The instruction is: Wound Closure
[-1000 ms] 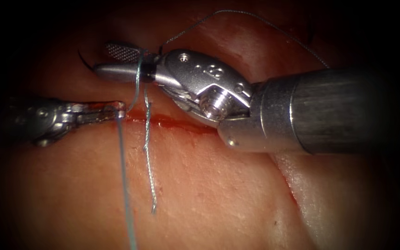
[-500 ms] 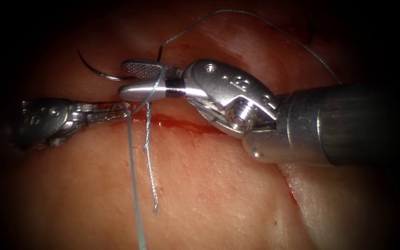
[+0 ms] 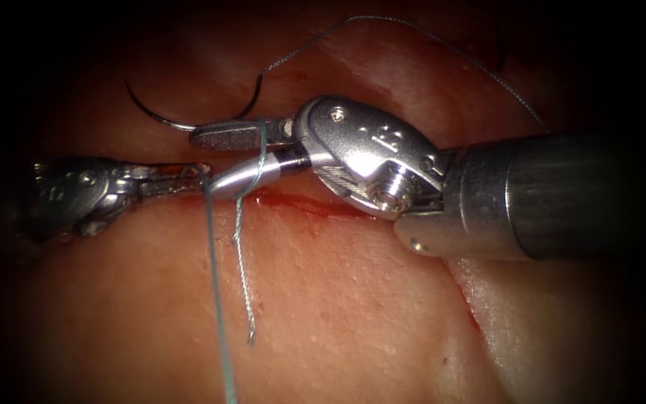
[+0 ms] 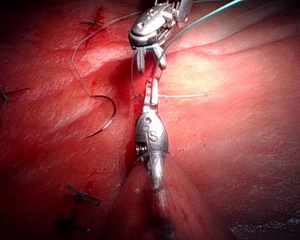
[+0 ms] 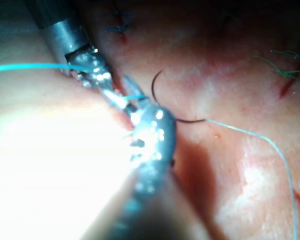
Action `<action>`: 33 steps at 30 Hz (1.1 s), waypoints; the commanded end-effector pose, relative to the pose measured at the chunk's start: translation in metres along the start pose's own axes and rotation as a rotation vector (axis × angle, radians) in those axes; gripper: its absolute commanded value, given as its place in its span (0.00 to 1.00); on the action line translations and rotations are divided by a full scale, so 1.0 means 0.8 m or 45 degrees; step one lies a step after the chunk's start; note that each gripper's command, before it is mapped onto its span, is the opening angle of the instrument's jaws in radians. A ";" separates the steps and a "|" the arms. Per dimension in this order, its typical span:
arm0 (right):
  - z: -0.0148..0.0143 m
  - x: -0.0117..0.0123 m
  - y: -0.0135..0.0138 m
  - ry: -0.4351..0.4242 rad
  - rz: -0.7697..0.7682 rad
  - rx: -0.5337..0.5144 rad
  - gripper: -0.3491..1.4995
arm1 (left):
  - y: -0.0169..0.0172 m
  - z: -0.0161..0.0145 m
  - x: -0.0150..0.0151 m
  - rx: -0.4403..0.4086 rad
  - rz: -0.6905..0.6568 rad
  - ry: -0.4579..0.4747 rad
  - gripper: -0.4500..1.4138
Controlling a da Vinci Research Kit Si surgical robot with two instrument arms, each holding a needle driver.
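Observation:
My left tool (image 3: 197, 173) lies along the cut (image 3: 300, 206) from the left, shut on the teal thread (image 3: 217, 299), which runs down over the tissue (image 3: 353, 322). My right tool (image 3: 205, 161) stands open just above the cut, and the thread crosses both its jaws near their base. The curved needle (image 3: 160, 117) rests free on the tissue above the cut, held by neither tool and not driven in. A short thread tail (image 3: 243, 277) hangs below the cut. The left wrist view has the left tool (image 4: 151, 86), the right tool (image 4: 151, 59) and the needle (image 4: 107, 112).
The needle's grey thread (image 3: 353, 19) arcs up and away to the right over the tissue. Finished stitches (image 4: 82, 196) sit on other cuts, away from this wound. Red fluid lines the cut. The right tool's shaft (image 3: 562, 194) covers the right of the field.
The right tool has shifted right and down toward the cut, uncovering the needle's curve. Its jaws have spread wider, the lower one dropping. The left tool has held its grip nearly still.

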 end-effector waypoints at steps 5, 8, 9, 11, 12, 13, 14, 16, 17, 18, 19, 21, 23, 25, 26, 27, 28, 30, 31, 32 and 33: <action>0.0008 0.0010 -0.0001 -0.043 -0.031 0.183 0.39 | -0.0001 0.0005 -0.0011 -0.007 -0.039 0.026 0.00; 0.0012 0.0011 -0.0007 -0.087 -0.046 0.252 0.38 | -0.0001 0.0005 -0.0011 -0.007 -0.053 0.041 0.00; 0.0012 0.0011 -0.0007 -0.087 -0.046 0.252 0.38 | -0.0001 0.0005 -0.0011 -0.007 -0.053 0.041 0.00; 0.0016 0.0011 -0.0011 -0.111 -0.065 0.318 0.37 | 0.0000 0.0006 -0.0012 -0.009 -0.068 0.053 0.00; 0.0017 0.0011 -0.0013 -0.120 -0.065 0.338 0.37 | -0.0001 0.0006 -0.0012 -0.009 -0.076 0.057 0.00; 0.0019 0.0011 -0.0014 -0.125 -0.072 0.355 0.37 | -0.0001 0.0006 -0.0012 -0.009 -0.076 0.057 0.00; 0.0020 0.0011 -0.0015 -0.131 -0.072 0.370 0.37 | -0.0001 0.0006 -0.0012 -0.009 -0.084 0.057 0.00; 0.0023 0.0005 -0.0017 -0.147 -0.076 0.396 0.37 | -0.0002 0.0008 -0.0013 -0.011 -0.098 0.069 0.00; 0.0023 0.0002 -0.0018 -0.156 -0.078 0.407 0.37 | -0.0002 0.0008 -0.0013 -0.011 -0.105 0.073 0.00; 0.0023 0.0002 -0.0018 -0.156 -0.078 0.407 0.37 | -0.0002 0.0008 -0.0013 -0.011 -0.105 0.073 0.00; 0.0022 -0.0007 -0.0021 -0.176 -0.084 0.424 0.36 | -0.0003 0.0008 -0.0014 -0.014 -0.120 0.085 0.00; 0.0022 -0.0011 -0.0022 -0.189 -0.087 0.433 0.36 | -0.0004 0.0008 -0.0014 -0.015 -0.121 0.093 0.00; 0.0021 -0.0022 -0.0025 -0.209 -0.093 0.456 0.36 | -0.0006 0.0007 -0.0015 -0.016 -0.128 0.093 0.00; 0.0018 -0.0036 -0.0028 -0.227 -0.101 0.489 0.35 | -0.0009 0.0007 -0.0019 -0.018 -0.133 0.093 0.00; 0.0018 -0.0039 -0.0029 -0.235 -0.104 0.501 0.35 | -0.0009 0.0006 -0.0020 -0.019 -0.139 0.093 0.00; 0.0018 -0.0039 -0.0029 -0.235 -0.104 0.501 0.35 | -0.0009 0.0006 -0.0020 -0.019 -0.139 0.093 0.00; 0.0016 -0.0045 -0.0030 -0.260 -0.109 0.523 0.35 | -0.0011 0.0006 -0.0023 -0.019 -0.137 0.093 0.00; 0.0015 -0.0048 -0.0031 -0.280 -0.112 0.535 0.35 | -0.0012 0.0007 -0.0025 -0.023 -0.143 0.094 0.00; 0.0014 -0.0049 -0.0032 -0.310 -0.115 0.549 0.36 | -0.0011 0.0009 -0.0026 -0.024 -0.142 0.094 0.00; 0.0014 -0.0050 -0.0032 -0.325 -0.117 0.555 0.37 | -0.0010 0.0010 -0.0026 -0.027 -0.141 0.095 0.00; 0.0014 -0.0050 -0.0032 -0.325 -0.117 0.555 0.37 | -0.0010 0.0010 -0.0026 -0.027 -0.141 0.095 0.00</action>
